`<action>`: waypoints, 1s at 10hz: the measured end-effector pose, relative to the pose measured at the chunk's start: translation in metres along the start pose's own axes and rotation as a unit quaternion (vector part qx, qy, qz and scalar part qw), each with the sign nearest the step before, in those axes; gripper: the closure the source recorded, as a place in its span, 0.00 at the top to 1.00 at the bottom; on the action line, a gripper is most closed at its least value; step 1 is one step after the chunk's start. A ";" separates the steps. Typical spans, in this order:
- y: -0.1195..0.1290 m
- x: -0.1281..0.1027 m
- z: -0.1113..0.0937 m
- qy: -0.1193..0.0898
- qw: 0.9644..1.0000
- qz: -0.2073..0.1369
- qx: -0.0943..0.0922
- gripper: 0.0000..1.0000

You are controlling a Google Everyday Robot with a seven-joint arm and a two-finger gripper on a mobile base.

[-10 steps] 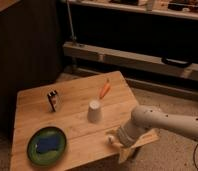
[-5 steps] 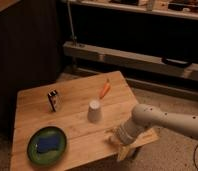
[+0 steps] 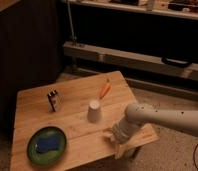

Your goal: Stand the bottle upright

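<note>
Step in hand: approach or grasp, judged from the hand [image 3: 113, 134] set low on the front right part of the surface [image 3: 72, 95], at the end of the pale arm [image 3: 157, 116] reaching in from the right.
Hand state: wide open; cannot tell whether holding.
Bottle: not separately visible. It is judged to lie at or under the hand, hidden by it, and whether it is lying or tilted cannot be told.
Next move, judged: secure the bottle, turn it cap-up, and set its base flat away from the edge.
Also present:
- upturned cup [image 3: 94, 111], near the hand
- carrot [image 3: 105, 90]
- small box [image 3: 53, 100]
- green plate [image 3: 32, 150] with blue sponge [image 3: 47, 144]
</note>
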 end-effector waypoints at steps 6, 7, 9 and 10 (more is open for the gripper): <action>-0.017 0.022 0.014 0.002 1.000 0.014 -0.010 0.76; -0.018 0.024 0.013 0.001 1.000 0.014 -0.008 0.66; -0.020 0.025 0.012 0.000 1.000 0.014 -0.008 0.46; -0.021 0.025 0.011 -0.002 1.000 0.014 -0.008 0.40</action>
